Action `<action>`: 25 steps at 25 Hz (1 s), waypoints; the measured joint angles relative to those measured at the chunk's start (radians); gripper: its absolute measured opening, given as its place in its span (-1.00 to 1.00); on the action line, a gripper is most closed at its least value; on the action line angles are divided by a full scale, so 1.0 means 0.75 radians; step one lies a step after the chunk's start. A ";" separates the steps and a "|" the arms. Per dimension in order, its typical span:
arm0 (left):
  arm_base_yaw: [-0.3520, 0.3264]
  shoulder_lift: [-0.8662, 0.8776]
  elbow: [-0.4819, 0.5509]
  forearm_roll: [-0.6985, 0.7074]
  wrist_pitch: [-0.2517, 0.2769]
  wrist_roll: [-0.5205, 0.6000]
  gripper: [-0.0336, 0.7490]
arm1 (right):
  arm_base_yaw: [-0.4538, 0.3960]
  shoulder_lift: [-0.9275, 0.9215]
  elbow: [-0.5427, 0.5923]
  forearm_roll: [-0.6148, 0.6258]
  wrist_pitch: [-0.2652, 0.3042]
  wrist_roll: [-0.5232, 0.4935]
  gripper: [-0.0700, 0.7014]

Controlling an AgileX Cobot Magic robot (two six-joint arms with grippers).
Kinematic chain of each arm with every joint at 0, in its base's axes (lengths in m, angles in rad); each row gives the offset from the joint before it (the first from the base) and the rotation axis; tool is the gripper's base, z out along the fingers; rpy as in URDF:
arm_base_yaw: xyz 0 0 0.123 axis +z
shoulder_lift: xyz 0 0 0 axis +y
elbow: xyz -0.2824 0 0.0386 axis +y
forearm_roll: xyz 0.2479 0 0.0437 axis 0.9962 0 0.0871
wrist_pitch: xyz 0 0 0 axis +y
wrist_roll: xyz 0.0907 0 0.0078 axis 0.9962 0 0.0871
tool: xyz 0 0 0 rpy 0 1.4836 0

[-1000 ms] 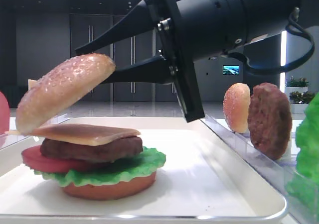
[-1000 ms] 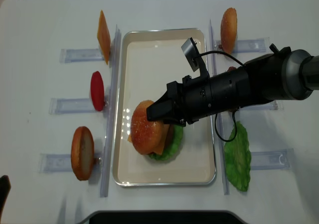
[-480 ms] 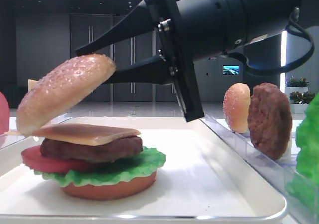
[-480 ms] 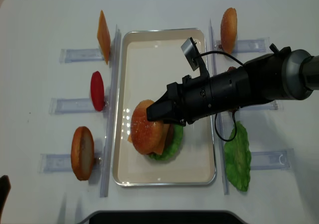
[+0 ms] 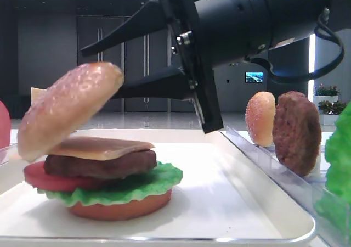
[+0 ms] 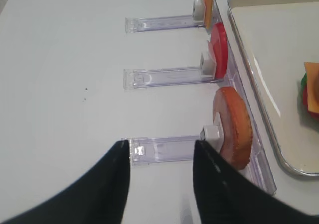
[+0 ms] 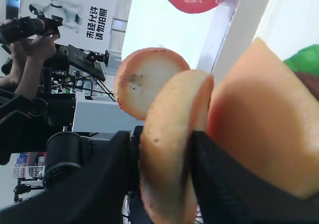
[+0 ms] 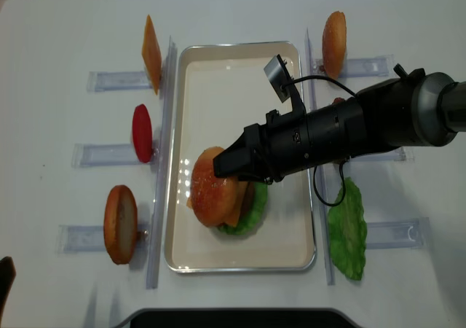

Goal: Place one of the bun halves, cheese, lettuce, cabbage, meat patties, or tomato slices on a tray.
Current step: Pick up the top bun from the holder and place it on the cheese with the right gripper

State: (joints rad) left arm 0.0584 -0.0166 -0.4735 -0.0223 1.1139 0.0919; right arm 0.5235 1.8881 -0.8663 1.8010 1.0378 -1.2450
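In the high exterior view we see the right gripper (image 5: 104, 66) with its two black fingers (image 5: 118, 35) spread above and below the edge of a domed bun half (image 5: 68, 107), which tilts steeply with its lower edge on the cheese (image 5: 98, 146) of a stack: cheese, meat patty (image 5: 104, 166), tomato slice (image 5: 41, 178), lettuce (image 5: 126, 187) and a flat bun base (image 5: 123, 207), all on the white tray (image 5: 230, 203). At right another bun (image 5: 260, 118) and a patty (image 5: 296, 132) stand upright in a clear rack (image 5: 285, 178). In the right wrist view the bun half (image 7: 169, 149) sits between the dark fingers (image 7: 99, 184), which lie close along both faces; we cannot tell whether they press it. In the left wrist view the left gripper (image 6: 159, 171) hangs with its fingers parted over the table (image 6: 65, 84), grasping nothing, near a bun disc (image 6: 232, 127) and a red slice (image 6: 218, 57) standing in racks. From overhead, the right gripper (image 8: 231, 166) reaches across the tray (image 8: 218, 73) to the bun half (image 8: 212, 186) atop the stack.
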 joint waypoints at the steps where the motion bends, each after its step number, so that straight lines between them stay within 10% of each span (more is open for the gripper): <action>1: 0.000 0.000 0.000 0.000 0.000 0.000 -0.08 | 0.000 0.000 0.000 0.000 0.000 -0.003 -0.04; 25: 0.000 0.000 0.000 0.000 0.000 0.000 -0.08 | 0.000 0.000 0.000 0.000 -0.022 -0.081 0.44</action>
State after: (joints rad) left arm 0.0584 -0.0166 -0.4735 -0.0223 1.1139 0.0919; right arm 0.5235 1.8881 -0.8663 1.8010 1.0214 -1.3054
